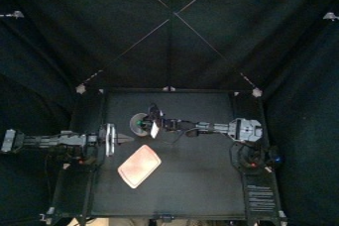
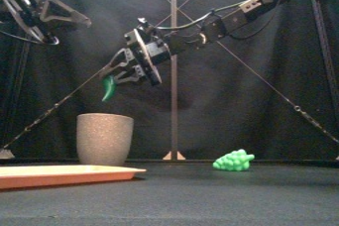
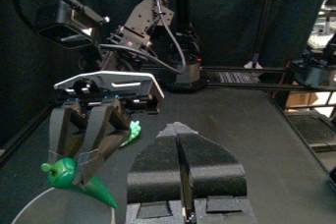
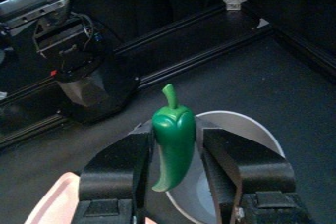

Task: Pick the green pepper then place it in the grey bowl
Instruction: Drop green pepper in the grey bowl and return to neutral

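Right tool (image 2: 119, 77) is clamped on the green pepper (image 2: 107, 87), held in the air above the grey bowl (image 2: 106, 138), clear of its rim. Left tool (image 3: 182, 149) sits at the left, jaws apparently closed and empty. Pink tray (image 2: 66, 175) and green grape bunch (image 2: 233, 160) lie on the tabletop (image 2: 265, 195).

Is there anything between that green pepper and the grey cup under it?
Nothing. In the front view only bare air separates the pepper, held in the right gripper, from the open mouth of the grey bowl below.
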Controlling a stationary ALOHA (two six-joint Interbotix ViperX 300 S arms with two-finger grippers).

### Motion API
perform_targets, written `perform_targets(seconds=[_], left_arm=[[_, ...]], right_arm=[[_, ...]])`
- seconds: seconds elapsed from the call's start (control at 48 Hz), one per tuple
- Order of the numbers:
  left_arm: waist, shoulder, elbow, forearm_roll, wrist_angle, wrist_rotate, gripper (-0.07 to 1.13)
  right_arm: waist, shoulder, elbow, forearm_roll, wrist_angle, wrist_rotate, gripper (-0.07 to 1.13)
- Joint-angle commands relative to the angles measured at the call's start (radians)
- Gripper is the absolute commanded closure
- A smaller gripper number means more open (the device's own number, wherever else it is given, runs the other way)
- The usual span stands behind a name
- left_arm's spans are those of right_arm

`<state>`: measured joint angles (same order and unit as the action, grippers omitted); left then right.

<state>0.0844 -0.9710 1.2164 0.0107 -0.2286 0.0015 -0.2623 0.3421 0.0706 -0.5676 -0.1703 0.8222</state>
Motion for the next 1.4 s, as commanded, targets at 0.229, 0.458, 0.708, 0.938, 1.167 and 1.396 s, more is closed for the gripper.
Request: perform_targets(seconds=[0.229,0.458,0.708,0.938,1.167,1.396], left_arm=[[-0.002,0.002,-0.009,0.003,-0.021,0.002,0.98],[-0.002,0.003,-0.008,0.006,-0.023,0.002,0.98],[0.000,0.002,-0.005,0.005,-0.023,0.002,0.98],[0.006,0.002,0.000,0.005,-0.029,0.002,0.98],[0.008,0.003,0.006,0.005,-0.037,0.002,0.98],[0.014,0.003,0.015,0.006,-0.058,0.003,0.98]], right_arm=[[-0.048,-0.005,-0.029,0.029,-0.006,-0.008,0.26],[-0.052,-0.006,-0.029,0.026,-0.003,-0.008,0.20],[-0.040,-0.049,-0.012,0.021,0.002,-0.011,0.20],[-0.002,-0.143,0.087,-0.006,0.002,-0.012,0.20],[0.081,-0.267,0.245,-0.035,-0.014,-0.014,0.20],[0.156,-0.380,0.388,-0.143,-0.014,-0.008,0.19]])
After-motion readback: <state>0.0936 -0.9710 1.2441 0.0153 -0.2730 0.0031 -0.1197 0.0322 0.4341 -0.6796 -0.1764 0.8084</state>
